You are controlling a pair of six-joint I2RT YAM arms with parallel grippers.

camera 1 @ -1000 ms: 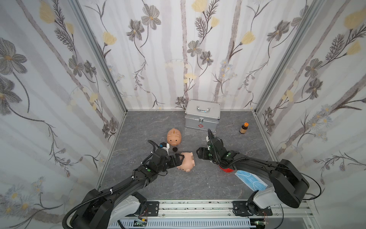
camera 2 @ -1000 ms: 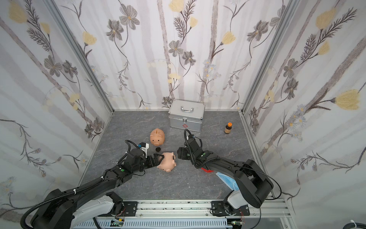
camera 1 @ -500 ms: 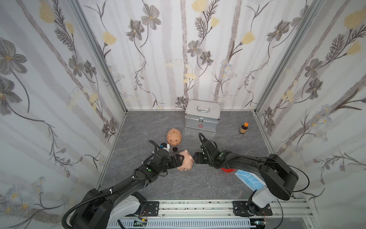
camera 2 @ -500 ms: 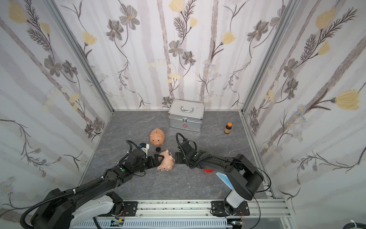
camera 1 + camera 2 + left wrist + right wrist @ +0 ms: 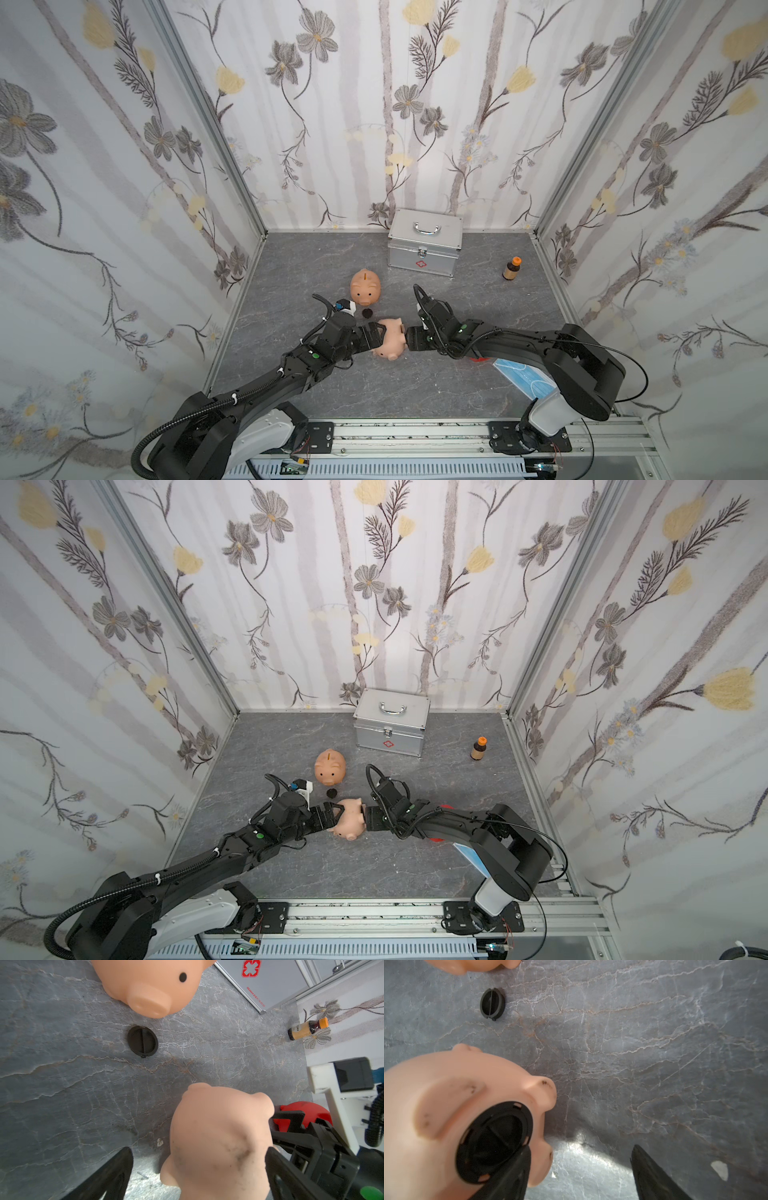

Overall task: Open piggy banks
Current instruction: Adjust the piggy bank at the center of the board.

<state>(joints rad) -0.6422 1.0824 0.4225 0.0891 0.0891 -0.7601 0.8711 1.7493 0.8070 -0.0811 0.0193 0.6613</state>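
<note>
Straddling the tipped peach piggy bank [image 5: 390, 343] at mid tabletop [image 5: 415, 395]: my left gripper [image 5: 380, 334] is spread wide about its back. My right gripper [image 5: 581, 1149] is spread too, one finger at its seated black plug [image 5: 494, 1142]. A loose plug [image 5: 367, 312] beside the upright peach piggy bank [image 5: 365, 286] suggests one is opened. Red piggy bank [image 5: 305, 1109]: plug unseen.

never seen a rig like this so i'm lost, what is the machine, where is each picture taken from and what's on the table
Two robot arms, each ending in a pincer. Both top views look down from overhead; each wrist view is from a camera on one arm. On the table: a case, a bottle, a standing pig, a loose plug, a red pig. A tipped pig lies between the open left pincer's jaws; the open right pincer is at its fitted plug.
</note>
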